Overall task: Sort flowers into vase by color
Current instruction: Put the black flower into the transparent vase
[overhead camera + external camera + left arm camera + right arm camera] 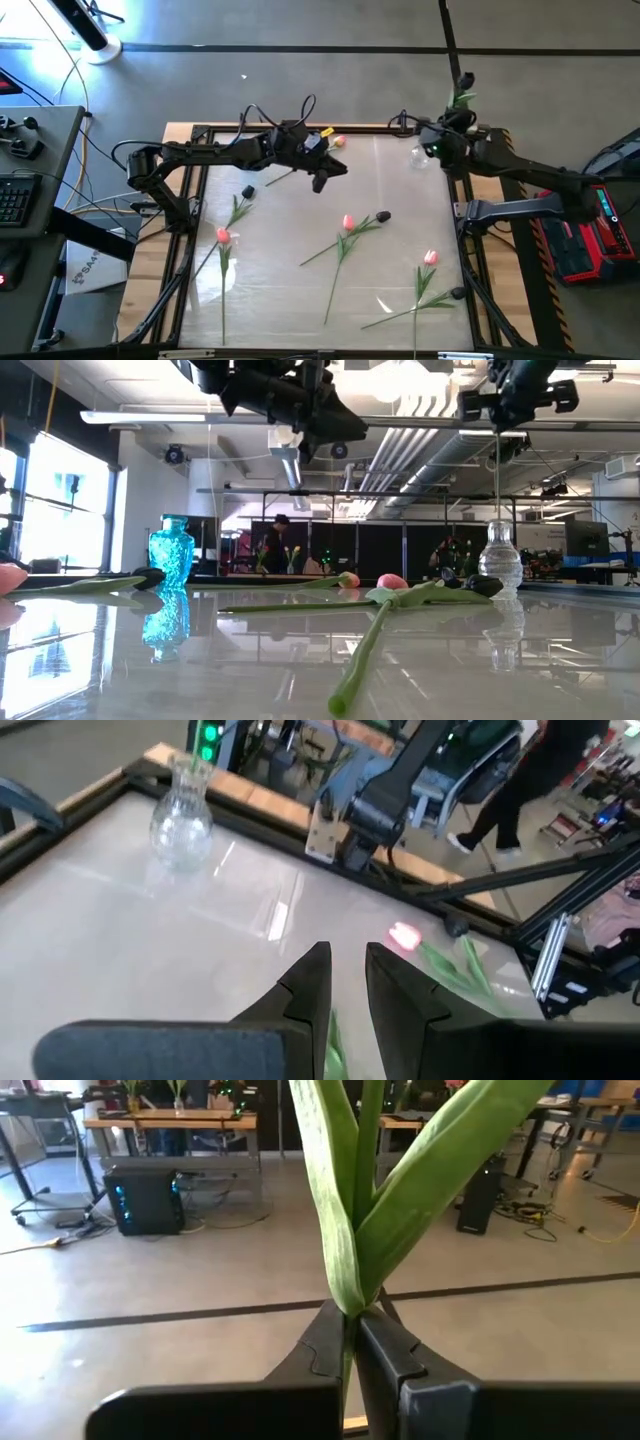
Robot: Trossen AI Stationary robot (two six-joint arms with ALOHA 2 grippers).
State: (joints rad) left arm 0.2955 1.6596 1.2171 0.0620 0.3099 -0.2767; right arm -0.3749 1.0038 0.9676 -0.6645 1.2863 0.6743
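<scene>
Overhead, seven tulips lie on the table with the clear vase; right gripper clamps a stem above it. Low: blue vase empty. Left gripper, narrow, holds a stem

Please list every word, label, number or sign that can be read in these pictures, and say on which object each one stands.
"SA...": only these first dark letters can be read on the box on the floor left of the table in the high view; the rest is too small.
Red device right of the table: its markings are too blurred to read.
No readable text elsewhere.
</scene>
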